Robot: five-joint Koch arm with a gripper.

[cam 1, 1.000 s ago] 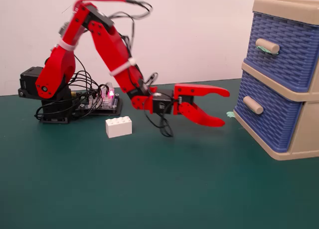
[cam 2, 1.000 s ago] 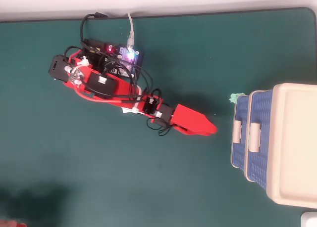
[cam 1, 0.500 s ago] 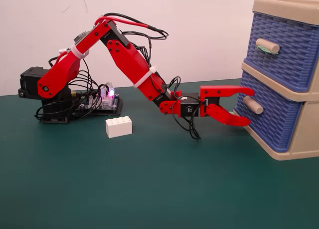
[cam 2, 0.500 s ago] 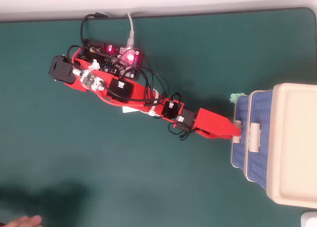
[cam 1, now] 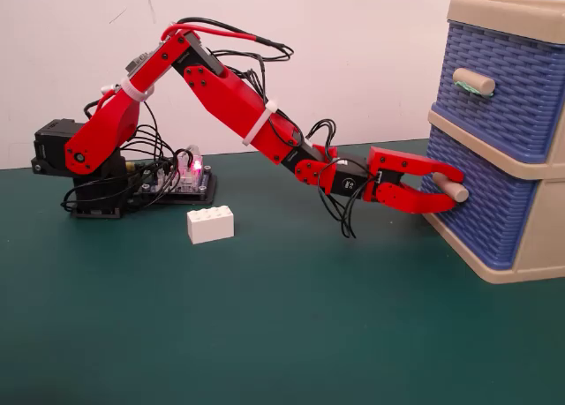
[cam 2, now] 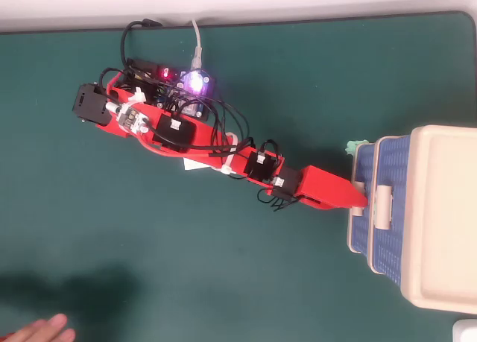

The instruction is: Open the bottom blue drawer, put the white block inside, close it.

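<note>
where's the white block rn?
In the fixed view the white block sits on the green mat, left of centre, just in front of the arm's base, apart from the gripper.

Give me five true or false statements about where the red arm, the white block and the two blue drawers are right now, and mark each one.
1. The gripper has its jaws above and below the bottom blue drawer's handle. True.
2. The white block is held in the gripper. False: it sits on the green table, near the arm's base.
3. The bottom blue drawer is pulled far out of its frame. False: in the fixed view its front sits about level with the beige frame.
4. The top drawer's handle has green tape on it. True.
5. The white block lies inside the bottom drawer. False: it is out on the table.
</note>
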